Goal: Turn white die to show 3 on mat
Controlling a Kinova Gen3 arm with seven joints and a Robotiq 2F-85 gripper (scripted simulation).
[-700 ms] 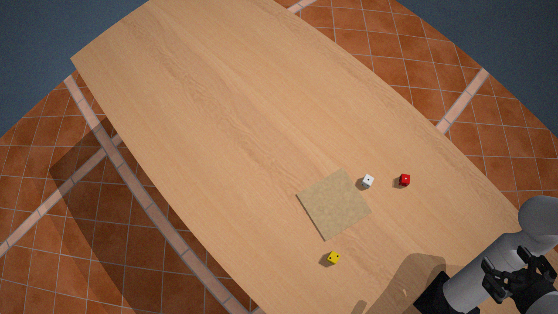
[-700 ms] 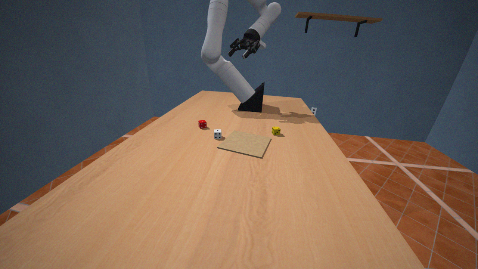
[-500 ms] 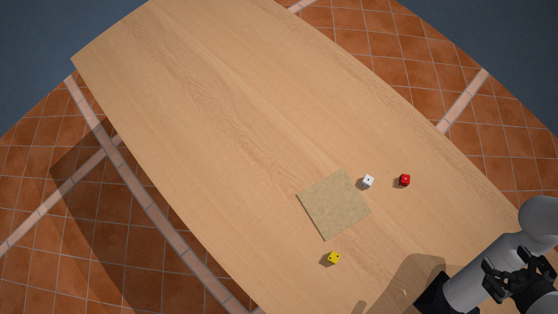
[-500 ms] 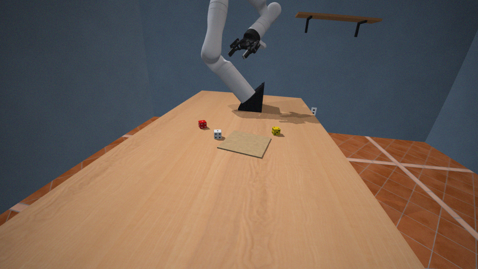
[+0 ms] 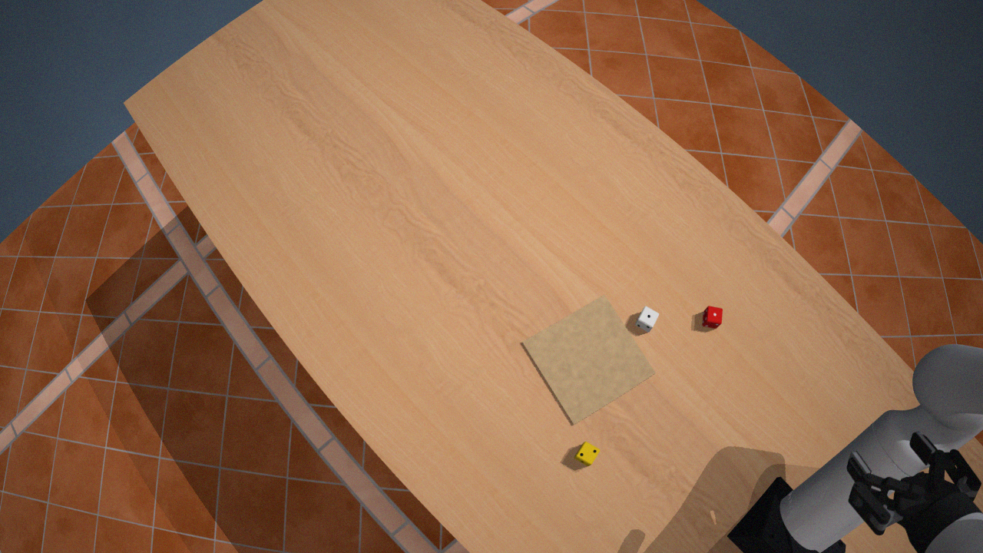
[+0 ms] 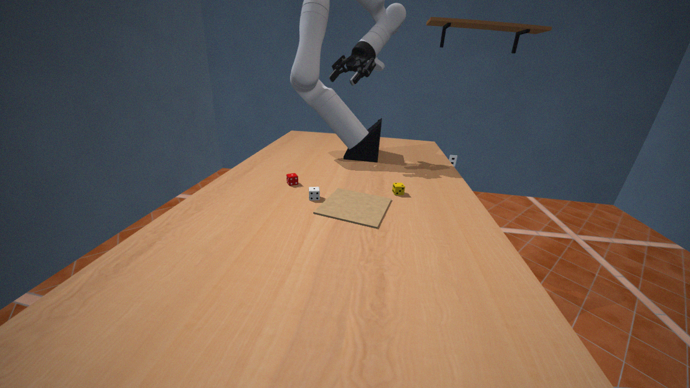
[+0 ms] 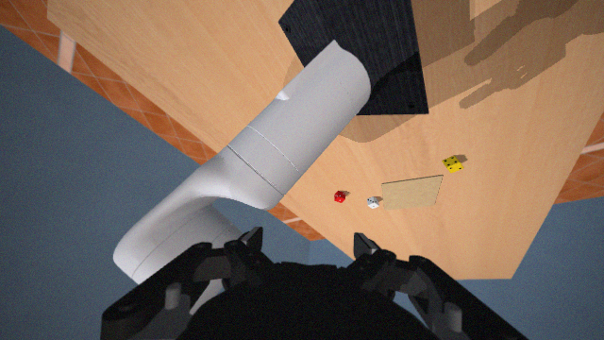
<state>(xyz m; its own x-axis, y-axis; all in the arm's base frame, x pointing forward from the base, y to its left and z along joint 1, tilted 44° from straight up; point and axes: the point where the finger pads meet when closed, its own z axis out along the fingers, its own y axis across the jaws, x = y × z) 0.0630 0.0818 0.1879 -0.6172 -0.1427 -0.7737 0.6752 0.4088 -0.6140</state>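
Observation:
The white die (image 5: 647, 318) (image 6: 314, 193) (image 7: 373, 202) lies flat on the wooden table (image 5: 412, 171) (image 6: 289, 289), just off one side of the tan mat (image 5: 587, 357) (image 6: 354, 207) (image 7: 411, 192). It is not on the mat, and one pip faces up. The mat lies flat with nothing on it. My gripper (image 5: 893, 457) (image 6: 346, 77) (image 7: 307, 240) is open and empty. It hangs high in the air above the arm's base, far from the dice.
A red die (image 5: 713, 316) (image 6: 291, 179) (image 7: 339, 196) lies on the table beyond the white die. A yellow die (image 5: 587, 453) (image 6: 398, 188) (image 7: 453, 163) lies on the mat's other side. The black arm base (image 6: 364, 144) (image 7: 359, 47) stands at the table's end. A wall shelf (image 6: 487, 25) hangs behind.

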